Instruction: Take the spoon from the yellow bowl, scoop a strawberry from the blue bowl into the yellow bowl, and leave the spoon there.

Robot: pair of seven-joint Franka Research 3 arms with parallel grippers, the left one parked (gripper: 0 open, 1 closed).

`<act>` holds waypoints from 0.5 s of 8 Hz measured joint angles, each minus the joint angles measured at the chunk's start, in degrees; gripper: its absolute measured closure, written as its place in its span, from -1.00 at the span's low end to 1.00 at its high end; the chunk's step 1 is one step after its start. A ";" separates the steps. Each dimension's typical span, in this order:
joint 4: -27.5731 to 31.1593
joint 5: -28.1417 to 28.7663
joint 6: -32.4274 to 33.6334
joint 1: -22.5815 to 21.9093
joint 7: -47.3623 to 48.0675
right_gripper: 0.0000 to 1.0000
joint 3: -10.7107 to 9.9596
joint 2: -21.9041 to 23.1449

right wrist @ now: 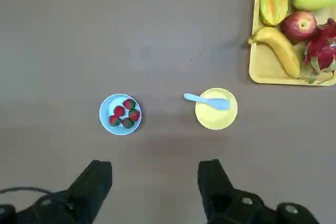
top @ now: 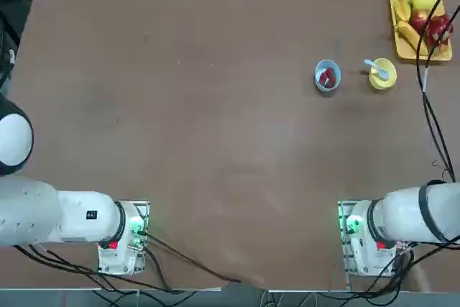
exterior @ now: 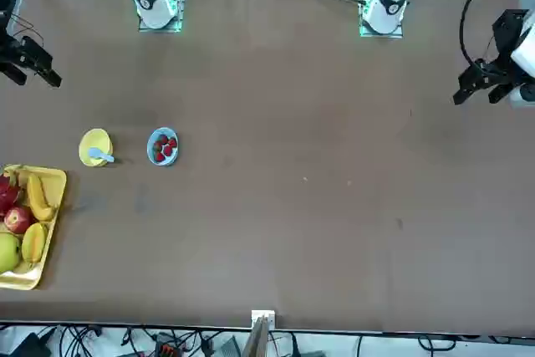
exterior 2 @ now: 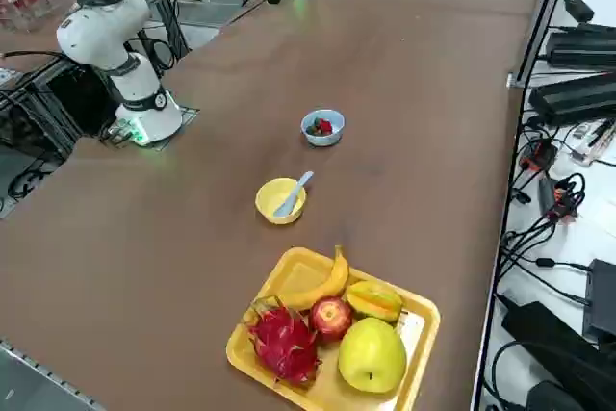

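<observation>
The yellow bowl (top: 382, 75) (exterior 2: 280, 200) (right wrist: 216, 109) stands near the table's far right. The pale blue spoon (top: 376, 68) (exterior 2: 295, 192) (right wrist: 207, 100) lies in it, its handle sticking out over the rim toward the blue bowl. The blue bowl (top: 327, 75) (exterior 2: 322, 127) (right wrist: 120, 114) sits a short way to its left and holds several strawberries (right wrist: 125, 115). My right gripper (right wrist: 155, 169) hangs high above the table, on the near side of both bowls. It is open and empty, and touches nothing.
A yellow rectangular tray (exterior 2: 423, 353) (right wrist: 257, 66) with a banana, an apple, a dragon fruit and other fruit lies at the far right corner, just beyond the yellow bowl. Black cables (top: 431, 113) run along the table's right edge.
</observation>
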State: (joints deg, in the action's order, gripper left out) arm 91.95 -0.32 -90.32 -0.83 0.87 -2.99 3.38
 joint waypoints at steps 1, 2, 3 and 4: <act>0.00 0.00 0.05 0.00 0.00 -0.99 0.02 -0.01; 0.00 0.00 0.15 -0.03 0.00 -0.99 0.11 -0.05; 0.00 0.00 0.17 -0.05 0.00 -0.99 0.22 -0.07; 0.05 -0.01 0.24 -0.13 0.00 -0.99 0.30 -0.20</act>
State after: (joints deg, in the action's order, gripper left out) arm 92.00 -0.33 -90.08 -0.97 0.87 -2.68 3.18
